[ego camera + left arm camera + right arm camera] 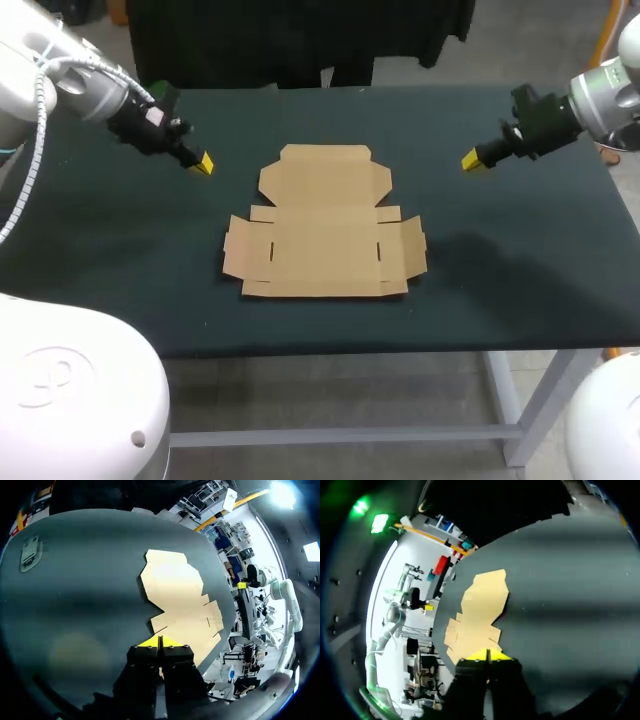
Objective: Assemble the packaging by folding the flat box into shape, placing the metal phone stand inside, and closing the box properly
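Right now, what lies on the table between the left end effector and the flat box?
Nothing: the head view shows only bare table between the left end effector and the box.

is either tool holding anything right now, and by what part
Nothing is held. The left tool and right tool are both shut and empty, apart from the flat box lying between them.

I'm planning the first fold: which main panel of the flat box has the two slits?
The wide panel nearest the robot, cut once near each end; the far panel is uncut.
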You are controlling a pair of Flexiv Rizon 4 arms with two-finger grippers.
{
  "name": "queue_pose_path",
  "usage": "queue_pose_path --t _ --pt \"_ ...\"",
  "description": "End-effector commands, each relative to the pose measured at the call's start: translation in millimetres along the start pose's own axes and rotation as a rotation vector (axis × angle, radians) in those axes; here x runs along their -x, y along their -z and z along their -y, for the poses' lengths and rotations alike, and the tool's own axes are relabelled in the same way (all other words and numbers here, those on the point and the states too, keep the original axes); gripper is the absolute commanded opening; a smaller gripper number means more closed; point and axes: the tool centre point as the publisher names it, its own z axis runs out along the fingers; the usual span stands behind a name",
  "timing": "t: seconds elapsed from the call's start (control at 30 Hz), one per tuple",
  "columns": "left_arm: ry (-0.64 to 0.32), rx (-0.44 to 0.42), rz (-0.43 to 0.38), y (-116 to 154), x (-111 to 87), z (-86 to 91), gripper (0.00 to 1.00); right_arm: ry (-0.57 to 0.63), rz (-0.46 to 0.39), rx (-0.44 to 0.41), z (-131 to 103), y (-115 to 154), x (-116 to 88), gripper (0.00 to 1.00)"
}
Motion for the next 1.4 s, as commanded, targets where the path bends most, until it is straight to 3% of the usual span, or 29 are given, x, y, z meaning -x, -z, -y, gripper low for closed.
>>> queue_pose_path --t 0.03,0.3,0.67,1.07,1.4 --pt "-0.002 0.058 -0.003 -20 5.1 16.1 0.0 0.017 0.012 -0.046 -14 -12 7 0.0" --pt "-0.01 0.08 -0.003 -46 14.0 20.4 0.0 0.04 -0.017 -0.093 -13 -41 22 0.0" --pt "-0.025 0.084 -0.064 -67 28.4 4.1 0.0 0.044 -0.055 -0.141 -8 -69 27 0.0" --pt "-0.003 0.095 -0.048 -60 27.9 3.4 0.0 0.032 -0.054 -0.134 -9 -70 28 0.0" --pt "-0.034 0.122 -0.052 -79 34.8 14.7 0.0 0.044 -0.086 -0.129 -9 -85 34 0.0"
